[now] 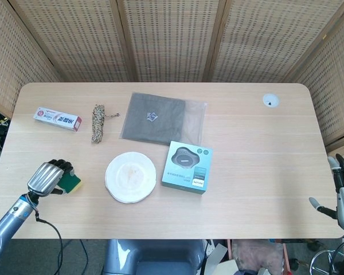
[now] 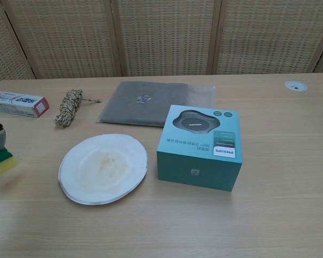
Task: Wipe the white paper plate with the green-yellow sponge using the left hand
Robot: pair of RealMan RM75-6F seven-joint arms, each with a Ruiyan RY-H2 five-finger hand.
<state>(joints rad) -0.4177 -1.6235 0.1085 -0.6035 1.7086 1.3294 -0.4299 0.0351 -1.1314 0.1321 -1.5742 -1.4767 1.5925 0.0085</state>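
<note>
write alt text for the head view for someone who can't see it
Seen from above, the left hand grips a green-yellow sponge left of a stained white paper plate on a wooden table. A teal box sits right of the plate; the right hand hangs off the table's right edge.

A wooden table point(image 1: 264, 154) holds a toothpaste box point(image 1: 58, 118) near its left edge, then a rope bundle point(image 1: 97, 122), a grey bag point(image 1: 163, 119), a white paper plate point(image 1: 131, 177) and a teal box point(image 1: 187, 167) in the middle.
</note>
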